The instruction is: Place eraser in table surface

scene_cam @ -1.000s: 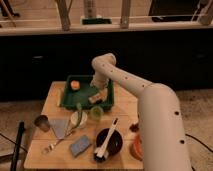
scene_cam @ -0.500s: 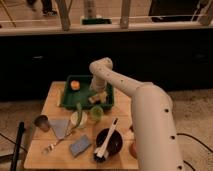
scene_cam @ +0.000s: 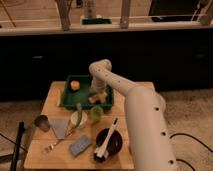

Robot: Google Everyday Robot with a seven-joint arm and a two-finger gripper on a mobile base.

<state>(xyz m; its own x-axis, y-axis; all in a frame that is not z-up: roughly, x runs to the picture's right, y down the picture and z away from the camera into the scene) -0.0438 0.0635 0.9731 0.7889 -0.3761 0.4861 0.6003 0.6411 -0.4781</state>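
The eraser (scene_cam: 98,99) is a small tan block lying in the right part of the green tray (scene_cam: 70,102). My gripper (scene_cam: 96,95) is down inside the tray, right over the eraser and partly hiding it; I cannot tell whether it touches it. My white arm reaches in from the lower right and bends above the tray. The table surface (scene_cam: 54,104) is a light wooden top of planks under everything.
An orange ball (scene_cam: 75,84) lies in the tray's left part. In front of the tray are a green fruit (scene_cam: 96,114), a white cup (scene_cam: 76,118), a grey cloth (scene_cam: 60,126), a metal cup (scene_cam: 41,121), a blue-grey sponge (scene_cam: 80,145) and a dark bowl with a white brush (scene_cam: 109,141).
My arm has swung left and lowered the gripper further into the tray, onto the eraser. The other things have not moved.
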